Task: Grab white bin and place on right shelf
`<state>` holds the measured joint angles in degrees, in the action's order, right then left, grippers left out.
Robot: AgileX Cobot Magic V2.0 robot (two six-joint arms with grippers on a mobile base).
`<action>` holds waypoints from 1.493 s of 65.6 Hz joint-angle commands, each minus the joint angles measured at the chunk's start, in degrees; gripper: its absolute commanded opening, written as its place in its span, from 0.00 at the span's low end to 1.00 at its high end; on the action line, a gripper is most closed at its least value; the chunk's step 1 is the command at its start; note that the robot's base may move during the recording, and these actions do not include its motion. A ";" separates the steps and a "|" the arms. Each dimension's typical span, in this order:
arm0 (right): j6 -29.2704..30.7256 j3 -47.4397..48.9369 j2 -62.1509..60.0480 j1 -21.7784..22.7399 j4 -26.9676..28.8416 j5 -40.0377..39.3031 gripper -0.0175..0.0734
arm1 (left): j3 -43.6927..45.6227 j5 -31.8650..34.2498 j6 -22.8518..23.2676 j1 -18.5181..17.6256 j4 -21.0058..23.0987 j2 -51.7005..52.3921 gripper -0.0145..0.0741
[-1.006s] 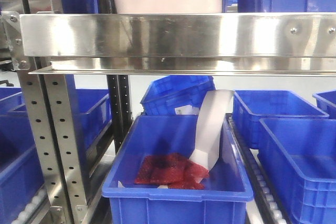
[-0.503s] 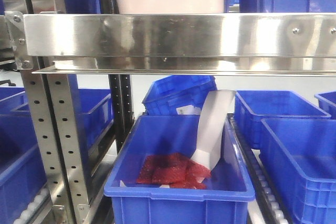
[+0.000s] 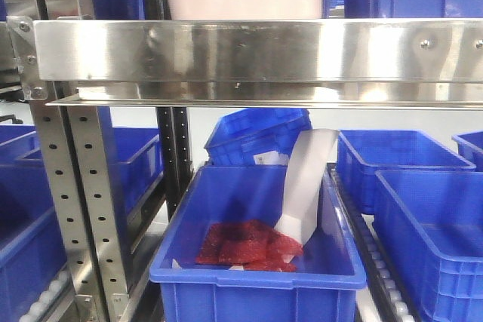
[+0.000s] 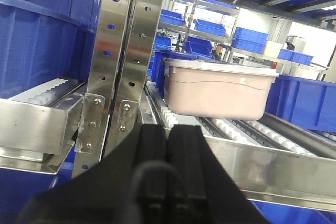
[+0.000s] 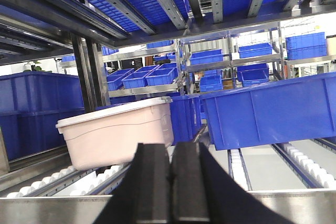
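1. While the white bin [image 4: 219, 88] sits on the roller track of the right shelf [image 3: 256, 50], just behind the broad steel front rail, neither arm touches it. In the front view only its lower body shows above the rail, toward the left half of the level.
2. Left gripper [image 4: 169, 145]: jaws pressed together, nothing between them, parked below and in front of the rail.
3. Right gripper [image 5: 170, 174]: jaws likewise clenched and empty, low in front of the rail, with the bin ahead and to its left.
4. Neighbours: a blue crate [image 5: 273, 111] stands on the same rollers close beside the bin on its right; a perforated upright [image 4: 128, 51] stands near its left end.
5. Handling judgement: the tub looks like thin, glossy, translucent plastic, so probably light if empty; contents cannot be seen. The walls are smooth, tapered and likely to flex, so a single-sided pinch on a wall would probably slip.
6. Recommended hold: the projecting rim band under the lid, taken at both short ends with one arm each, or a two-sided squeeze beneath that lip.
7. Risk: the rollers let the bin creep when pushed; the lid's fastening cannot be confirmed.
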<state>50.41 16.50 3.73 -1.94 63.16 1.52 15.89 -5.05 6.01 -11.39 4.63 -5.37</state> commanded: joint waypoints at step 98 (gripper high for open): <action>-54.87 -18.08 -5.40 2.54 -64.30 -5.16 0.25 | 1.37 5.05 -0.07 -0.52 0.00 -0.68 0.03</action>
<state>-3.89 -1.55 -0.62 0.19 0.68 -0.72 15.58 -5.05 6.01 -11.39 4.63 -5.37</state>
